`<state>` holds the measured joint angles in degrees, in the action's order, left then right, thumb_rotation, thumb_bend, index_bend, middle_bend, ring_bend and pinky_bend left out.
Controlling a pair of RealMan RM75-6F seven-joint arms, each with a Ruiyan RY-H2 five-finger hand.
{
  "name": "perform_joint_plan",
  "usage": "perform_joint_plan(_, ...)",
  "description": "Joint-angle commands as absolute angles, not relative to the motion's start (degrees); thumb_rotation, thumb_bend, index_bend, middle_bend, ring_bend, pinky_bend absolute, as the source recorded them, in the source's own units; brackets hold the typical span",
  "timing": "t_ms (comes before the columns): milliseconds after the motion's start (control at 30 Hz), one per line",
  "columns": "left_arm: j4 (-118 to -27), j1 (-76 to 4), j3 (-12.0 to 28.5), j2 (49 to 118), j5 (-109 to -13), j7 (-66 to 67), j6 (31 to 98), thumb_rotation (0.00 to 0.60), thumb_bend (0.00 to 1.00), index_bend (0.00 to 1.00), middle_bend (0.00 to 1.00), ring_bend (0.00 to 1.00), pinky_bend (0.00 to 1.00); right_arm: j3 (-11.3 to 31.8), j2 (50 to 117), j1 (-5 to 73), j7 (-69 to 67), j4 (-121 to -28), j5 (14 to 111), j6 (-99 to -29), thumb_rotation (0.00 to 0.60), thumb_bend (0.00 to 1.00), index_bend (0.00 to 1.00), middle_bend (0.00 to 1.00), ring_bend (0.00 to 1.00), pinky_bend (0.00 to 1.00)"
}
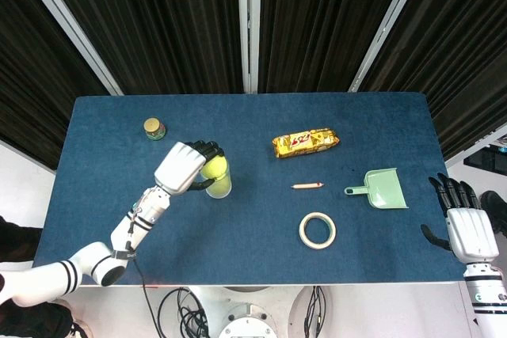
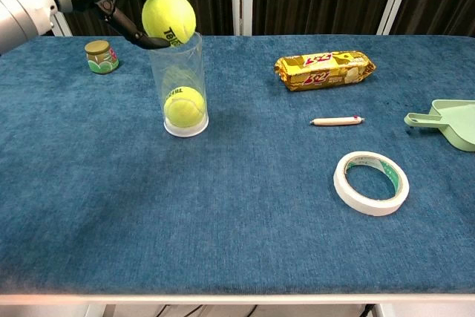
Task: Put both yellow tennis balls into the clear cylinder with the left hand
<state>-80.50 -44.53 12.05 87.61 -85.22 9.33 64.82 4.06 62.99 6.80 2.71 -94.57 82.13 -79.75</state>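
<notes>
- Near edge, lower right of the chest view: a flat ring of white tape lies alone on the blue cloth table
- Far right of the head view: the right hand hangs off the table edge, fingers spread and holding nothing
- Middle band, right side: a thin pink-tipped pencil and a pale green plastic dustpan, well apart from the work
- Left of centre: the clear plastic cylinder stands upright with 1 yellow tennis ball resting at its bottom
- At the cylinder's mouth: the left hand holds the second yellow tennis ball, dark fingers curled under it; the ball sits at the rim, seemingly offset toward the upper-left side and not yet inside
- Risk: the ball looks nearly as wide as the opening, so releasing while off-centre could leave it perched on the rim or send it rolling onto the cloth
- Risk: pushing down against the wall could tip the light cylinder and spill the ball already inside
- Far side: a yellow foil snack packet right of centre, a small yellow-lidded glass jar at upper left
</notes>
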Motion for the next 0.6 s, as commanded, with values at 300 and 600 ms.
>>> perform_joint_plan(300,-80.73,-44.43,11.97,86.67,-84.30,7.15,65.05,0.600,0.22,0.07,0.08,0.12,0.36,4.18,62.95,6.73,2.31,-94.42,82.00,-79.89,0.600,0.21,0.00,0.00,0.00,0.00)
perform_joint_plan(600,-84.01,-42.66,11.36,84.66,-85.17,6.87,68.23,0.600,0.21,0.09,0.09,0.11,0.32,3.99,63.24,6.77,2.76,-94.26,81.76,-79.51,0.600,0.21,0.00,0.00,0.00,0.00)
